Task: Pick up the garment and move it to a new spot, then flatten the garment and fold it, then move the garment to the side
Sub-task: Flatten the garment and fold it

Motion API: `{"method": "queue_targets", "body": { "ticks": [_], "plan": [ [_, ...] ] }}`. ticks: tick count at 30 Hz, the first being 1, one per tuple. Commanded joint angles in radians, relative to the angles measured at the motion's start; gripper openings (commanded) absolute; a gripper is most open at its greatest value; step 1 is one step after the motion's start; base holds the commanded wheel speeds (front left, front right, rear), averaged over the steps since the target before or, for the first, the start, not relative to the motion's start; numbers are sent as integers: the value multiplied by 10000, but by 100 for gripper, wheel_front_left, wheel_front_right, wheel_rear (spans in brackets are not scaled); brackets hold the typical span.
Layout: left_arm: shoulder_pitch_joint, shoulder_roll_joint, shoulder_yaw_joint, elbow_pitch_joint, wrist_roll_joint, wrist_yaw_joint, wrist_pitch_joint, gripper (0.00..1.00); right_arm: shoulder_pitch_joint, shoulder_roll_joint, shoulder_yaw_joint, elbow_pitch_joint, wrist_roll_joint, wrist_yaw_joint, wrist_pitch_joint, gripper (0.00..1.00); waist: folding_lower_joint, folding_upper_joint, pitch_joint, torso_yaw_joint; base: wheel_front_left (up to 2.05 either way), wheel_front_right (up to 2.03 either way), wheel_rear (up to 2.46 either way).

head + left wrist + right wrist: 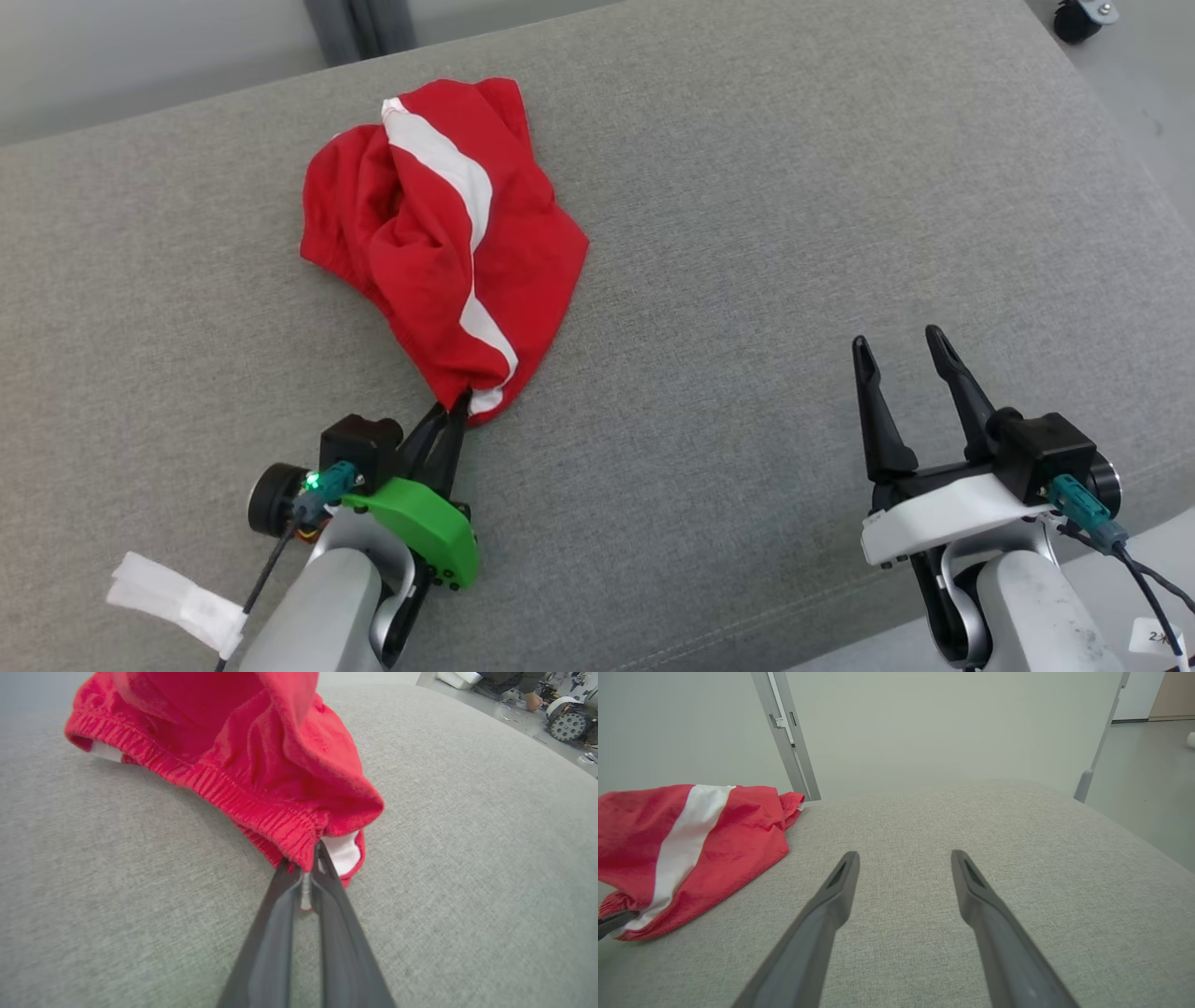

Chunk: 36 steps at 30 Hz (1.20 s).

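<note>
Grey woven cushion surface (747, 233), black caster wheel (1075, 19) (on the pale floor (1144, 93) beyond), grey metal post (784, 732), plain wall (948, 723)

A crumpled red cloth garment with a white stripe (439, 233) heaps up at eleven o'clock on the grey woven upholstered surface (747, 233). The left gripper (457, 408), clamped on its near corner, blocks seven o'clock. From twelve to four o'clock the surface lies bare, ahead of the wide-spread right gripper (896, 338).

left hand (456, 408) tips hidden in the garment (429, 243) hem; garment cropped at left wrist view's top.
</note>
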Motion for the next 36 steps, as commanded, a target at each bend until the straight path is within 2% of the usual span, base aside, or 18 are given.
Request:
{"method": "queue_targets", "body": {
  "ticks": [1, 11, 17, 18, 19, 26, 36],
  "plan": [
    [72, 90, 184, -158, -28, -25, -5, 0, 110, -2, -24, 1, -59, 3, -34, 100, 0, -1, -193, 233, 0, 0, 0],
    [1768, 664, 1671, -1930, 336, 151, -4, 0, 455, -6, 44, 274, 129, 3, -34, 100, 0, -1, -965, 1407, 0, 0, 0],
    [3250, 554, 2131, -2375, 221, 234, -5, 0, 543, -5, 48, 393, 196, 5, -34, 100, 0, -1, -1142, 1862, 0, 0, 0],
    [3368, 519, 2134, -2370, 261, 236, -5, 13, 557, -5, 71, 425, 200, 5, -34, 100, 0, -1, -1160, 1918, 0, 0, 0],
    [3435, 422, 2192, -2434, 250, 236, -5, 100, 567, -8, 71, 448, 193, 3, -34, 100, 0, -1, -1185, 1992, 0, 0, 0],
    [3294, -40, 2750, -3465, 606, 232, -5, 100, 639, -8, 24, 563, 115, 3, -34, 100, 0, -1, -1453, 2355, 0, 0, 0],
    [3588, -184, 4446, -5160, 1323, 372, -5, 100, 691, -8, 108, 661, 151, 3, -34, 100, 0, -1, -1748, 2752, 0, 0, 0]
  ]
}}
